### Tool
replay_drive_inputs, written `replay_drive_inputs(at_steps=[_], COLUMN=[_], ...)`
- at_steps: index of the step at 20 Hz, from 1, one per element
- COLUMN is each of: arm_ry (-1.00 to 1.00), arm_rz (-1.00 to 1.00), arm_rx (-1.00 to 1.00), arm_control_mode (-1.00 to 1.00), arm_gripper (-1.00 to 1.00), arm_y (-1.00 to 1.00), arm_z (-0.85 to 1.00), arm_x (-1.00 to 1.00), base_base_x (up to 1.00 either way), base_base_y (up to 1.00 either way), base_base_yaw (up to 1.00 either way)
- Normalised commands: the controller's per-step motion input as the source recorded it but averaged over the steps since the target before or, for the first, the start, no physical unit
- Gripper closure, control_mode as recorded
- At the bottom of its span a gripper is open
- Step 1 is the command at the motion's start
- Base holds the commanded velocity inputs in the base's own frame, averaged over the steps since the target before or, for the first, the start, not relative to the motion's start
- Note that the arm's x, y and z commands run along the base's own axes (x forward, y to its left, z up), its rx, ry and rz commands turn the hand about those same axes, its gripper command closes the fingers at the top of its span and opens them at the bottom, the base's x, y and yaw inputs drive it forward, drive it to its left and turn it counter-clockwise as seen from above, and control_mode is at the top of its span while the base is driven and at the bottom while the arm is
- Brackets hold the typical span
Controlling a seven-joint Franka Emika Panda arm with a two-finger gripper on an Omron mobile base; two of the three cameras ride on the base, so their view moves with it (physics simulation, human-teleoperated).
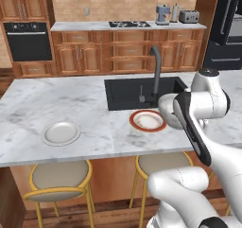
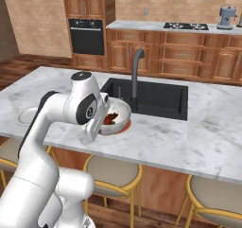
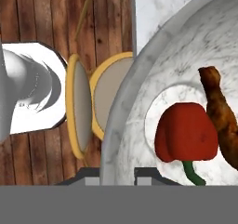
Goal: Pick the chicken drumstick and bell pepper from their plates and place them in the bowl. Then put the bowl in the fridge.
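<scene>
- The bell pepper [image 3: 186,132] and chicken drumstick [image 3: 222,121] lie side by side inside the bowl [image 3: 139,102], just ahead of the gripper [image 3: 117,174].
- The bowl's rim runs between the fingertips, so the gripper appears clamped on it.
- The orange-rimmed plate [image 1: 148,121] sits empty just beside the bowl.
- The fridge [image 1: 227,26] stands far off, beyond the counter [image 1: 28,104].

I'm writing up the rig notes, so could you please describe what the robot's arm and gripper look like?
The arm is glossy white, built of thick rounded segments with dark grey joint caps and a black strip along one link. The gripper ends in two small dark finger tips. No cables show.
</scene>
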Motion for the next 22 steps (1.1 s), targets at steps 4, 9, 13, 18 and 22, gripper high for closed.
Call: replay_drive_inputs(at_steps=[4, 9, 13, 18, 22], arm_ry=[0.09, 0.01, 0.0, 0.0, 0.0], arm_rz=[0.03, 0.0, 0.0, 0.0, 0.0], arm_rx=[-0.05, 0.0, 0.0, 0.0, 0.0], arm_control_mode=[-1.0, -1.0, -1.0, -1.0, 1.0], arm_gripper=[1.0, 1.0, 1.0, 1.0, 1.0], arm_y=[0.15, 0.0, 0.0, 0.0, 0.0], arm_z=[0.13, 0.0, 0.0, 0.0, 0.0], arm_x=[-0.2, 0.0, 0.0, 0.0, 0.0], base_base_x=[0.0, 0.0, 0.0, 0.0, 0.0], base_base_y=[0.0, 0.0, 0.0, 0.0, 0.0], base_base_yaw=[0.0, 0.0, 0.0, 0.0, 0.0])
